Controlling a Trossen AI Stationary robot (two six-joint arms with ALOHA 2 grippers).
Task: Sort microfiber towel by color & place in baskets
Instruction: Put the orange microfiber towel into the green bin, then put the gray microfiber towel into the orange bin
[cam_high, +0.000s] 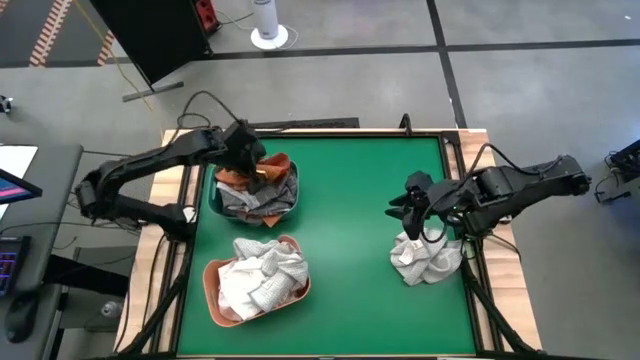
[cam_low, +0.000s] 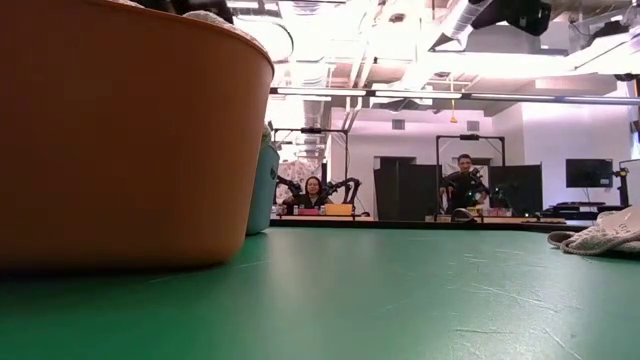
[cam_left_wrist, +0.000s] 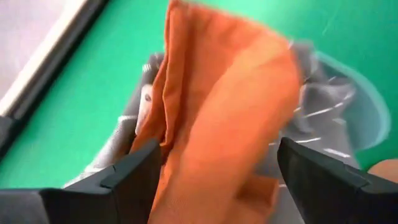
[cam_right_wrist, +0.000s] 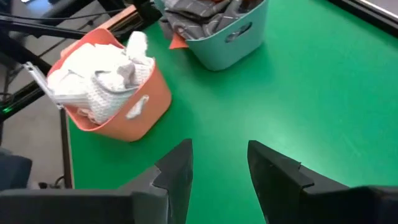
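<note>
My left gripper (cam_high: 252, 162) (cam_left_wrist: 217, 155) hovers open over the teal basket (cam_high: 215, 200) at the table's far left. A rust orange towel (cam_left_wrist: 230, 106) lies between its spread fingers, on top of grey and grid-lined towels (cam_left_wrist: 323, 106). The salmon basket (cam_high: 212, 285) in front of it holds white and pale checked towels (cam_right_wrist: 99, 78). My right gripper (cam_high: 405, 205) (cam_right_wrist: 219, 165) is open above bare green table, just beyond a heap of pale towels (cam_high: 428, 258) that rests on the table near its right edge. My left gripper comes from above with its fingers standing on either side of the rust orange towel's upper fold (cam_left_wrist: 180, 143). The cloth runs close past one finger (cam_left_wrist: 134, 174), and I cannot tell whether it touches. The towel rests on the grey towels in the teal basket.
Green table (cam_high: 350, 250) lies free between the baskets and the pale heap. In the low view the salmon basket (cam_low: 120, 140) fills the left, the teal basket (cam_low: 263, 185) stands behind it, and the pale heap (cam_low: 610, 232) is at the right. People sit at desks beyond the table.
</note>
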